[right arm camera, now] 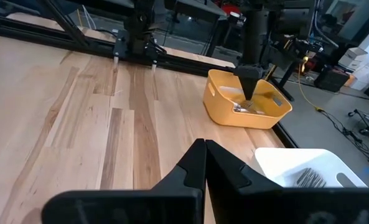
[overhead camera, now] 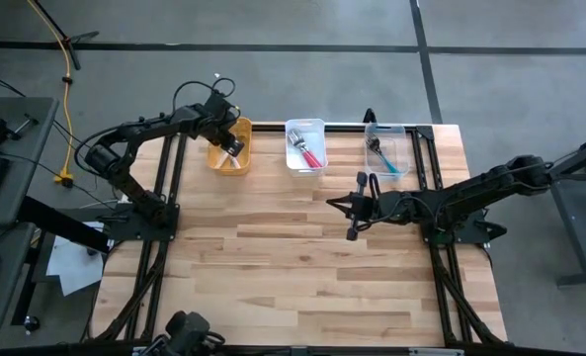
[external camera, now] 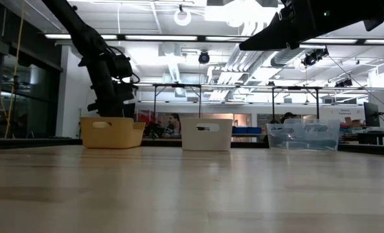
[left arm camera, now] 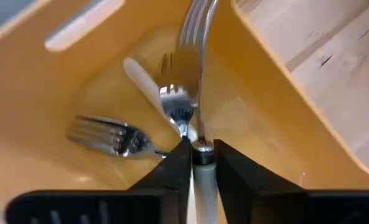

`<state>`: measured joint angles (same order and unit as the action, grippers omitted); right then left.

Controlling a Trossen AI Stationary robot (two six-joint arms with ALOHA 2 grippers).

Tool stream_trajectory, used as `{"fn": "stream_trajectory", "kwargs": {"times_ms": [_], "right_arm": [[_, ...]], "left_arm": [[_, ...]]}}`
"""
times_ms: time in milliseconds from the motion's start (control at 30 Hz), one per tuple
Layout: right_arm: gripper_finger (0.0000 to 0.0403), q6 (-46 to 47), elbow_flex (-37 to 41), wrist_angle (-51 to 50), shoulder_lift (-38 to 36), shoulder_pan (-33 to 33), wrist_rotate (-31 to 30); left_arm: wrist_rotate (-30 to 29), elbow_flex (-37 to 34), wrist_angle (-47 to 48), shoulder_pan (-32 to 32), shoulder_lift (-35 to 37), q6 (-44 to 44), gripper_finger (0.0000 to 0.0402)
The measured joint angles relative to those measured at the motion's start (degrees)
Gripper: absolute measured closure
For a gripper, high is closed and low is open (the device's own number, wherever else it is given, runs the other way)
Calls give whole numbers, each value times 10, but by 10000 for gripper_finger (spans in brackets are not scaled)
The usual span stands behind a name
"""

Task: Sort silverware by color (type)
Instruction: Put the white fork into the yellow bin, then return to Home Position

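Three bins stand in a row along the table's [overhead camera: 302,267] upper edge: left bin [overhead camera: 229,158], middle bin [overhead camera: 305,146], right bin [overhead camera: 386,148], forks [overhead camera: 306,148] lying inside each.

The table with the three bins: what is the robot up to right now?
The left claw is down inside the yellow bin, opening around a white-handled fork, with other white-handled forks already lying there. The white bin holds red-handled forks and the clear bin teal ones. The right claw hangs shut and empty above the wooden table.
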<state>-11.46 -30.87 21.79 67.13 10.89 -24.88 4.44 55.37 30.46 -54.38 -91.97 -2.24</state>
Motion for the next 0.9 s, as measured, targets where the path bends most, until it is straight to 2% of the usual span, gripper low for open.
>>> {"fn": "stream_trajectory", "kwargs": {"times_ms": [200,400,700,900], "right_arm": [[403,-13,0,-3,0,0,0],[403,-29,2,-11,0,-22,50],[403,-38,120,142,-14,-71,113],[403,-20,174,144,-96,-103,205]], "left_arm": [[0,0,-3,9,10,-10,295],[-19,-16,-34,36,58,-21,290],[-32,-190,-249,140,225,-27,340],[-31,-323,-425,220,338,-55,361]]}}
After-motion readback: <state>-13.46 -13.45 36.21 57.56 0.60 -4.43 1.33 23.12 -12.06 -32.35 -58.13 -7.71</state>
